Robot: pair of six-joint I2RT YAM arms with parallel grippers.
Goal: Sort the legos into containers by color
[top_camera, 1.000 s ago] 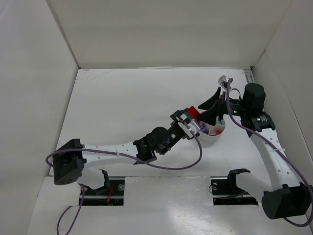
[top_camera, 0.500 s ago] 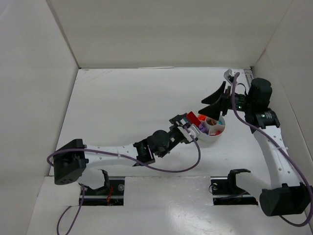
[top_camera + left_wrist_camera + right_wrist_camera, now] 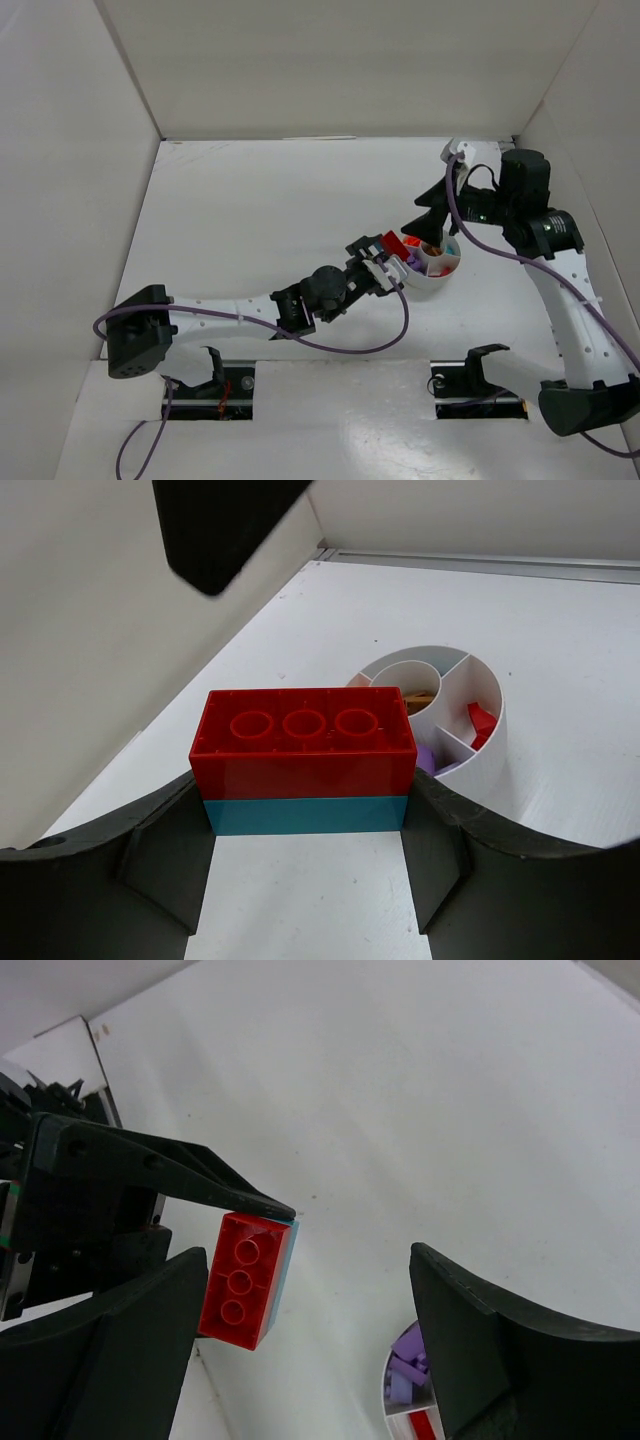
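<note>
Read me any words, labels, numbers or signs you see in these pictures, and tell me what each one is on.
None can be read. The red brick, the teal brick stuck to it and the white bowl show no lettering.

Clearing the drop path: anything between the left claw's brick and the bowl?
Nothing. The right wrist view shows only bare table between the brick and the bowl.
</note>
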